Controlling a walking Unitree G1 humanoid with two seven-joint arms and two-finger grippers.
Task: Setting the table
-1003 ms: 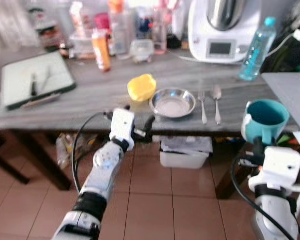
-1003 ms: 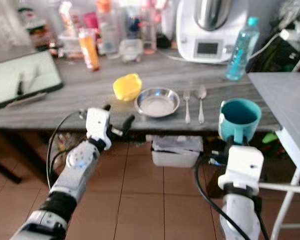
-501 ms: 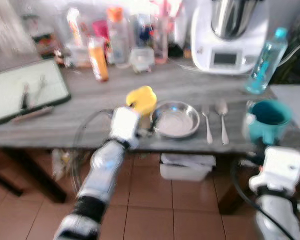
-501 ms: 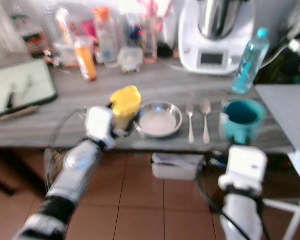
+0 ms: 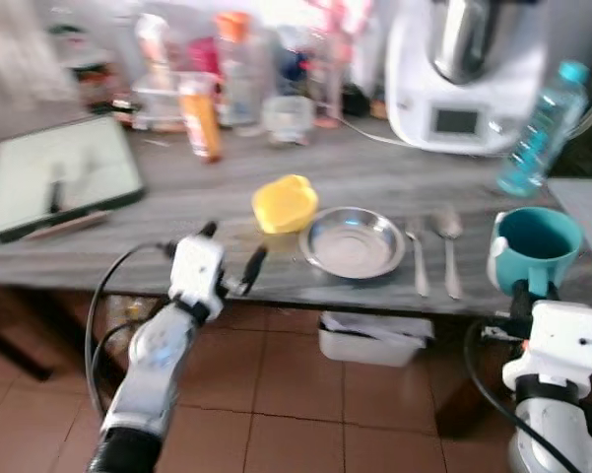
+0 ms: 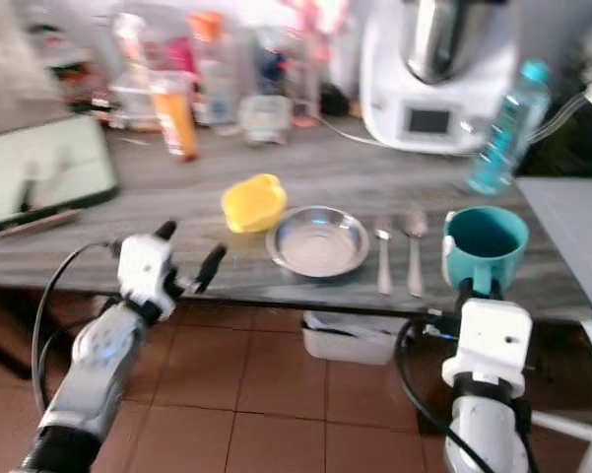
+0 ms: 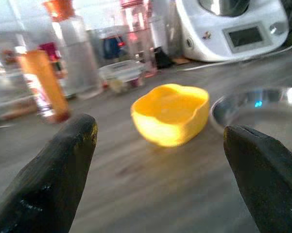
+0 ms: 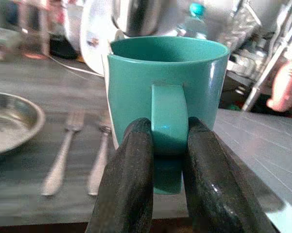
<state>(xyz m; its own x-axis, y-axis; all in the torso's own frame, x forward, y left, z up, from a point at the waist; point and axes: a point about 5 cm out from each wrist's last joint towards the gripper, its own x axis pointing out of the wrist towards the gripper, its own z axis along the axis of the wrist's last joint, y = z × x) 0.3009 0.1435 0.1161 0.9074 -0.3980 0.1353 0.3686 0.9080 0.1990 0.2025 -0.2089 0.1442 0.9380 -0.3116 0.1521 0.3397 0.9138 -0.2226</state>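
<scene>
Right pincer (image 8: 166, 160) clamps the teal mug (image 8: 165, 97) handle; left pincer (image 7: 160, 145) gapes toward yellow bowl (image 7: 170, 112).

Head stereo pair looks forward and down over the grey table (image 5: 177, 187); each wrist camera sits low and close, both sharing the steel bowl (image 7: 262, 109).

Your teal mug (image 8: 165, 97) stands upright, its handle pinched by the right tool (image 8: 167, 160). Your steel plate (image 5: 352, 241), fork (image 5: 416, 258) and spoon (image 5: 447, 246) lie side by side on the counter (image 5: 177, 187), beside a yellow bowl (image 5: 283, 203).

White kitchen appliance (image 5: 468, 74), blue water bottle (image 5: 539, 128), orange bottle (image 5: 199, 119).
</scene>
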